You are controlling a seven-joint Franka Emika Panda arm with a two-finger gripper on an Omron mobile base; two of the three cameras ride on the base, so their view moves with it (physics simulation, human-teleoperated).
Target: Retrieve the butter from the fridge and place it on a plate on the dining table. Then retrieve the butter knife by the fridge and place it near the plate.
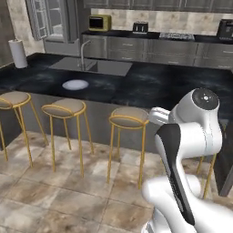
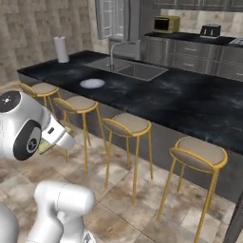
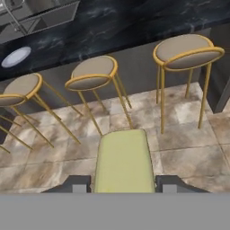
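In the hand view my gripper (image 3: 122, 185) is shut on the butter (image 3: 122, 158), a pale yellow stick that juts forward between the two dark fingertips (image 3: 77, 183). A sliver of the butter (image 2: 45, 145) also shows under the white hand in the right base view. I hold it over the tiled floor, short of the stools. The plate (image 1: 75, 84) (image 2: 92, 83) (image 3: 15, 57) lies flat on the dining table (image 1: 150, 86) (image 2: 190, 102) (image 3: 134, 22), near the sink and far from the gripper. The fridge stands open behind the table's left end, and the butter knife is out of view.
Several gold-legged stools (image 1: 129, 117) (image 2: 128, 124) (image 3: 92, 74) line the table's near side between me and the top. A sink (image 1: 91, 67) with a faucet is set in the table and a paper towel roll (image 1: 18, 53) stands at its left end. A back counter holds a yellow oven (image 1: 99, 22).
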